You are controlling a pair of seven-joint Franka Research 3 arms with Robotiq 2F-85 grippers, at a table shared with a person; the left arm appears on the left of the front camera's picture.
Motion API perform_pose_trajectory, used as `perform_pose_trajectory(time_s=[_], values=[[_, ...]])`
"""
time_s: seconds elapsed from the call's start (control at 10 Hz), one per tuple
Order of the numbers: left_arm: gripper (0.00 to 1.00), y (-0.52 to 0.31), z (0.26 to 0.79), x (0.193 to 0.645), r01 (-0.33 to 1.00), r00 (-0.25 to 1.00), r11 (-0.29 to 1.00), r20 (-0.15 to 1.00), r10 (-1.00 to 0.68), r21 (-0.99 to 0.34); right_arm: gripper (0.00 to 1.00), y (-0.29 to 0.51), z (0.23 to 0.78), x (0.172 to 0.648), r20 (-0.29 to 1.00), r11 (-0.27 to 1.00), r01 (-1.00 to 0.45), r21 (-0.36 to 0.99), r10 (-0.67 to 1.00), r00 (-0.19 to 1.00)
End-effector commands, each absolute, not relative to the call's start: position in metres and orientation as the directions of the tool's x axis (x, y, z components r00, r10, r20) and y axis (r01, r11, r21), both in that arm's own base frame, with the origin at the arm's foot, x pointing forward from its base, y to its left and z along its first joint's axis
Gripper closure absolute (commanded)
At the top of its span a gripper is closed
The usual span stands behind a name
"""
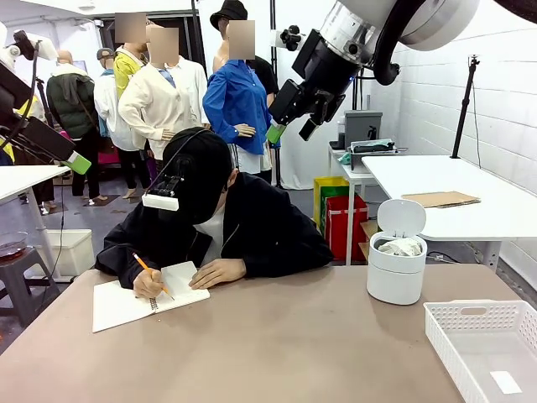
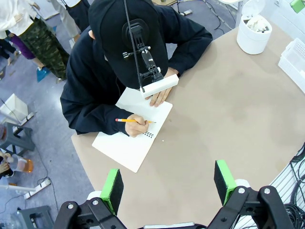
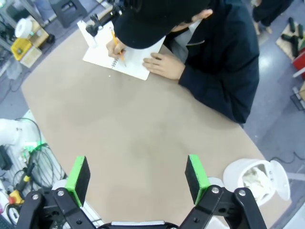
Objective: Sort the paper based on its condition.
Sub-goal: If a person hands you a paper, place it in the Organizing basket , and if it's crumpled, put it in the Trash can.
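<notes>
- Crumpled paper (image 1: 401,246) is seen inside the open white bin (image 1: 396,281).
- Both the right gripper (image 3: 137,177) and the left gripper (image 2: 169,183) are held wide, empty, raised.
- The bin is judged nearer the right gripper.

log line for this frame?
left gripper: open, raised | right gripper: open, raised | person: writing in notebook | bin: lid open, paper inside

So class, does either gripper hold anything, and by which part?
Nothing: the left gripper and right gripper are both open and empty, high above the table.
</notes>
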State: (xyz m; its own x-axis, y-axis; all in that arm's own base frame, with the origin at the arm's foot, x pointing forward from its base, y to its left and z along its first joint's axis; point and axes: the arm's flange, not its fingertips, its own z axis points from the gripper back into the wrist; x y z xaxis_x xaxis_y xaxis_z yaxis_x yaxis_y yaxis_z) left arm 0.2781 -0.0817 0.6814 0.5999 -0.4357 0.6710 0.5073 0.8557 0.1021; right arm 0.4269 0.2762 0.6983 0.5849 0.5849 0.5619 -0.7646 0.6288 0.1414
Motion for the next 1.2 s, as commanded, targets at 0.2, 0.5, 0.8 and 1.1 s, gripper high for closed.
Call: perform_pose_trajectory(time_s=[0.2, 0.5, 0.8, 1.1], values=[[0.00, -0.0805, 0.6814, 0.2783, 0.507, 0.600, 0.856, 0.672, -0.434, 0.100, 0.00, 0.2766, 0.6983, 0.4258, 0.559, 0.625, -0.767, 0.148, 0.587, 0.586], [0.00, -0.0805, 0.6814, 0.2783, 0.507, 0.600, 0.856, 0.672, -0.434, 0.100, 0.00, 0.2766, 0.6983, 0.4258, 0.559, 0.625, -0.767, 0.148, 0.587, 0.586], [0.00, -0.0805, 0.6814, 0.2783, 0.507, 0.600, 0.856, 0.672, -0.434, 0.100, 0.00, 0.2766, 0.6983, 0.4258, 0.559, 0.625, -0.767, 0.148, 0.587, 0.586], [0.00, -0.0805, 0.6814, 0.2783, 0.507, 0.600, 0.856, 0.672, -0.434, 0.100, 0.00, 0.2766, 0.6983, 0.4258, 0.559, 0.625, -0.767, 0.148, 0.587, 0.586]])
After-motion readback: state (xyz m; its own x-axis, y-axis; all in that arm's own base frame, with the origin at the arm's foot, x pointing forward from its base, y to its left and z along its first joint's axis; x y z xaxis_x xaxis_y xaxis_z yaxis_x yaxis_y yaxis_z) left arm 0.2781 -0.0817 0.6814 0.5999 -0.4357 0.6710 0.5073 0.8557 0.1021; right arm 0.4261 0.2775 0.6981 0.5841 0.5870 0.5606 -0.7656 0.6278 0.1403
